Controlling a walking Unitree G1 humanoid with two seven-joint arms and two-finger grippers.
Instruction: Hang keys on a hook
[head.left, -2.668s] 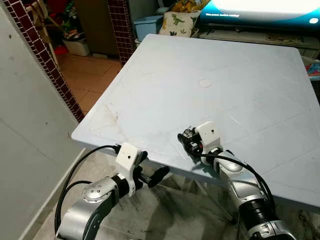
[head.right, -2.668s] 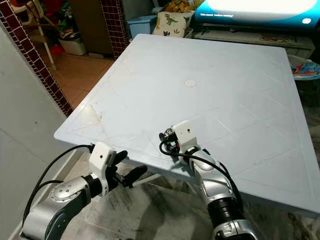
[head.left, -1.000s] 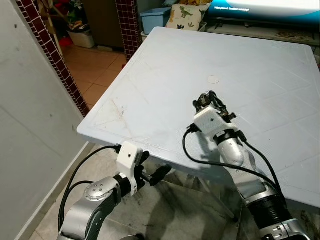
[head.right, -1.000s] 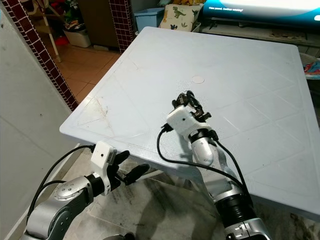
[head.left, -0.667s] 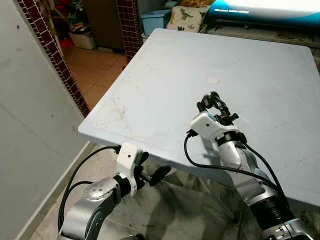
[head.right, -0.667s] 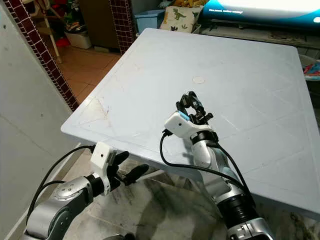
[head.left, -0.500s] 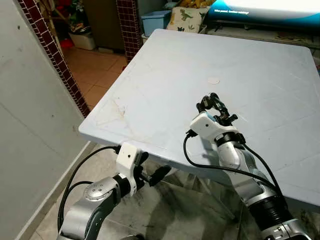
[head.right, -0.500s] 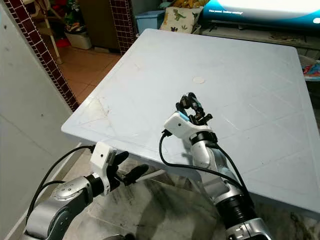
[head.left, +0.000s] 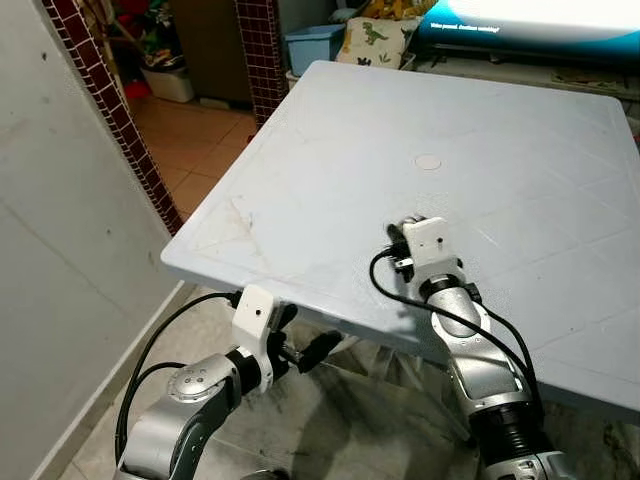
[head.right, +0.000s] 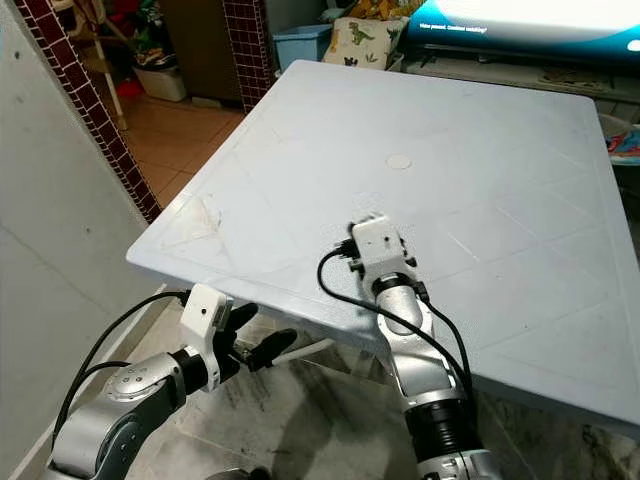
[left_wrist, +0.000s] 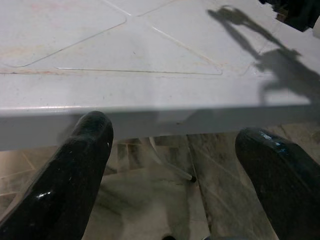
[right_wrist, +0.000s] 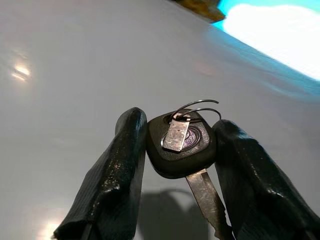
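In the right wrist view, right end effector pinches key.

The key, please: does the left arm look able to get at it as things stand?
Probably not directly: the key is pinched in the right tool above the table, while the open left tool hangs below the table's edge.

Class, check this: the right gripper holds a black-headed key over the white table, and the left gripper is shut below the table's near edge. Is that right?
One thing is wrong. The left gripper is open, fingers wide apart in the left wrist view. The rest stands: the right gripper holds the black-headed key over the white table.
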